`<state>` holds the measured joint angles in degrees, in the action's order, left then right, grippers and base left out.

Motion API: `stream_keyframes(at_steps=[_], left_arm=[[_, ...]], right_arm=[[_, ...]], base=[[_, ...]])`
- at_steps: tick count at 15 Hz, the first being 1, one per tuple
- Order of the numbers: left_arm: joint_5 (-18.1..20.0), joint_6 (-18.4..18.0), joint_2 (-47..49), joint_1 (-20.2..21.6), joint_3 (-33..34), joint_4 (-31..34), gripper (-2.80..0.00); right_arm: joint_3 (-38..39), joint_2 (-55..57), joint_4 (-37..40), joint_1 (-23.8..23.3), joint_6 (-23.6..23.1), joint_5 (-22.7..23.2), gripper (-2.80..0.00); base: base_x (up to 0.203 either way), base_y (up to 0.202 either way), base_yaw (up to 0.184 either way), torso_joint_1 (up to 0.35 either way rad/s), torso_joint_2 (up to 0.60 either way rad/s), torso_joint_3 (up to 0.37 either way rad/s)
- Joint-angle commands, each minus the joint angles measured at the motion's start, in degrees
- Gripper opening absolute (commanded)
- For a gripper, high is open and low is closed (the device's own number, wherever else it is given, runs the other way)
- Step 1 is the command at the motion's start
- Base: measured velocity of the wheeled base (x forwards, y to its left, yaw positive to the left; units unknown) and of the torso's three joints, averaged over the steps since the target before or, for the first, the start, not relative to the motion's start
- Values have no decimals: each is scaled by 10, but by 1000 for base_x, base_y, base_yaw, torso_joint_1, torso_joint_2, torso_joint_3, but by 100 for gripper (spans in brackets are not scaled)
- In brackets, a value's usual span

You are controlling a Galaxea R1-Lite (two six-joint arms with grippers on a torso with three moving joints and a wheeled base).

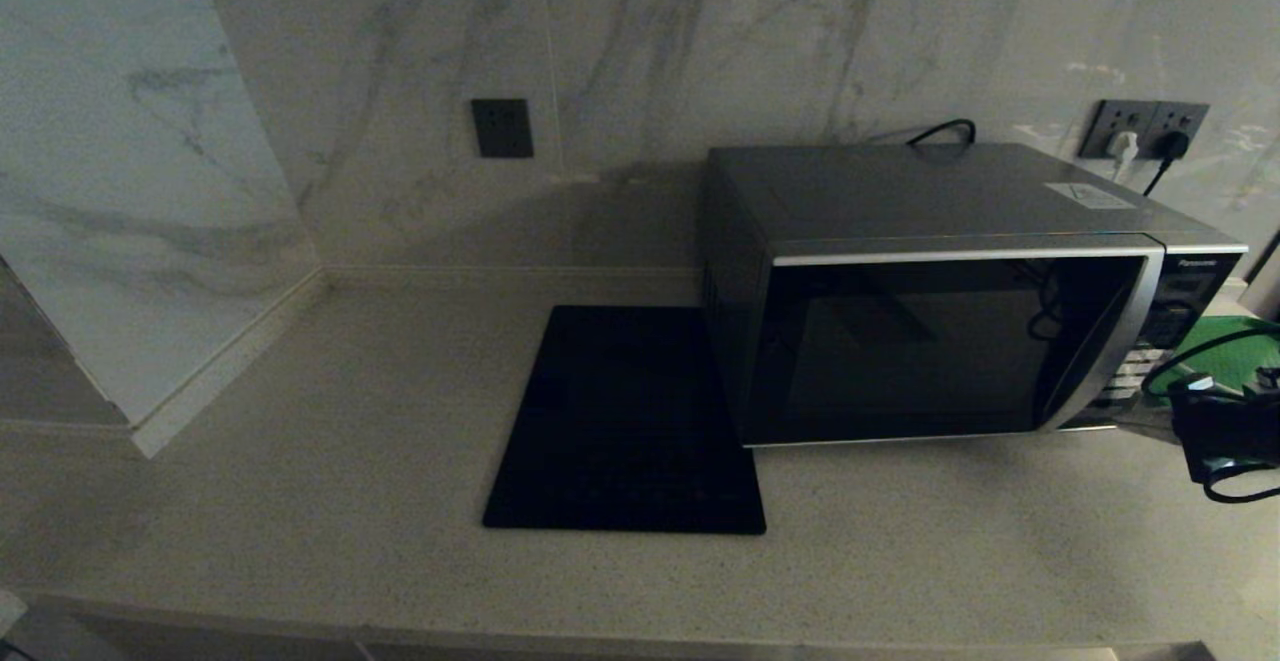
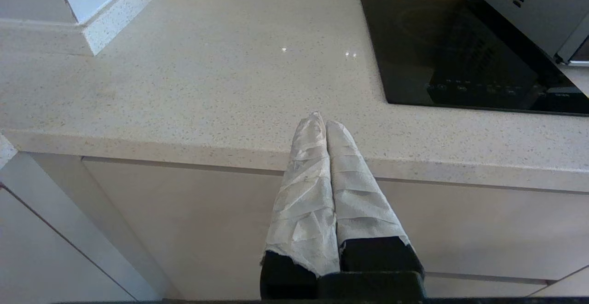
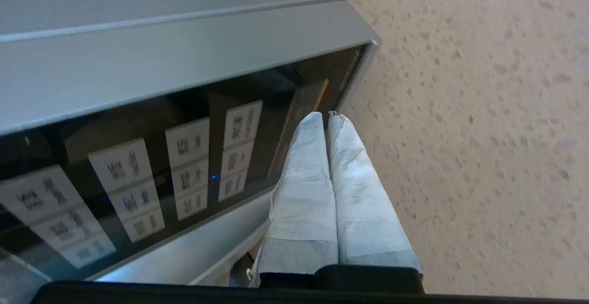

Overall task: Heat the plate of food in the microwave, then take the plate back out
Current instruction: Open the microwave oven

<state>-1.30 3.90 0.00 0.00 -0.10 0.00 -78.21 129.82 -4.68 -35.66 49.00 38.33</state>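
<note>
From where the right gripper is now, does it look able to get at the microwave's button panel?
Probably yes. The right gripper, shut, points at the button panel of the microwave with nothing between them. Whether it touches a button, I cannot tell.

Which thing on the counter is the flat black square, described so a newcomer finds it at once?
Start at the big silver-grey microwave standing on the pale speckled counter against the marble wall. Directly beside its vented side, lying flush on the counter, is the black cooktop. It alone is flat, glossy and all black, with tiny markings along its front edge.
</note>
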Motion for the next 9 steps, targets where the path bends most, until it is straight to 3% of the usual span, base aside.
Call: stream_keyframes(at_steps=[1,9], left_arm=[[0,1,0,0,0,0,-280],[0,1,0,0,0,0,-280]], right_arm=[[-9,9,0,0,3,2,-280],[-19,19,0,6,4,2,-280]], base=[[0,0,0,0,0,0],[0,0,0,0,0,0]])
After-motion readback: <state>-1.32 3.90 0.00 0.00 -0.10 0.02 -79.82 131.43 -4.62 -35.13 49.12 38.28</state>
